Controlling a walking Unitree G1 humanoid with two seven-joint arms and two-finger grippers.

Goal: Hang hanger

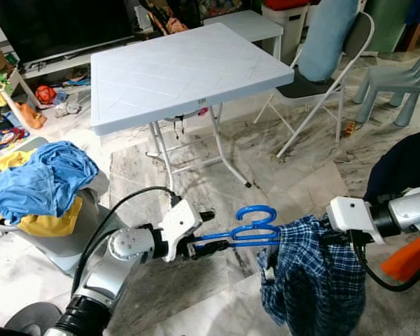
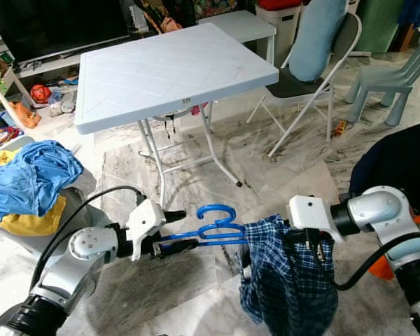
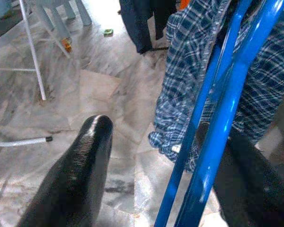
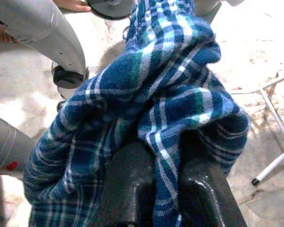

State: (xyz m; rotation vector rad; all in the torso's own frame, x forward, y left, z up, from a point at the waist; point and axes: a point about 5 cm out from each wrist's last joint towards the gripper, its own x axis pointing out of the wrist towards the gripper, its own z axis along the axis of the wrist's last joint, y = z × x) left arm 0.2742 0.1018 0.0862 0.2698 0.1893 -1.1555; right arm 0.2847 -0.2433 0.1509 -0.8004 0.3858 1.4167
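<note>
A blue plastic hanger [image 1: 255, 225] lies level above the floor between my two arms, hook upward. One end sits between the fingers of my left gripper [image 1: 204, 232], which stands open. In the left wrist view the hanger [image 3: 217, 118] rests against one finger [image 3: 255, 189], and the other finger [image 3: 80, 165] is well apart from it. A blue plaid shirt [image 1: 315, 280] is bunched over the hanger's other end and hangs down. My right gripper [image 4: 164, 189] is shut on a fold of this shirt [image 4: 146, 94].
A white folding table [image 1: 182, 70] stands ahead, with a folding chair [image 1: 322, 77] and a light blue plastic chair [image 1: 406, 77] to its right. A basket heaped with blue and yellow clothes [image 1: 42, 182] is at my left. Dark cloth [image 1: 402, 168] hangs at the far right.
</note>
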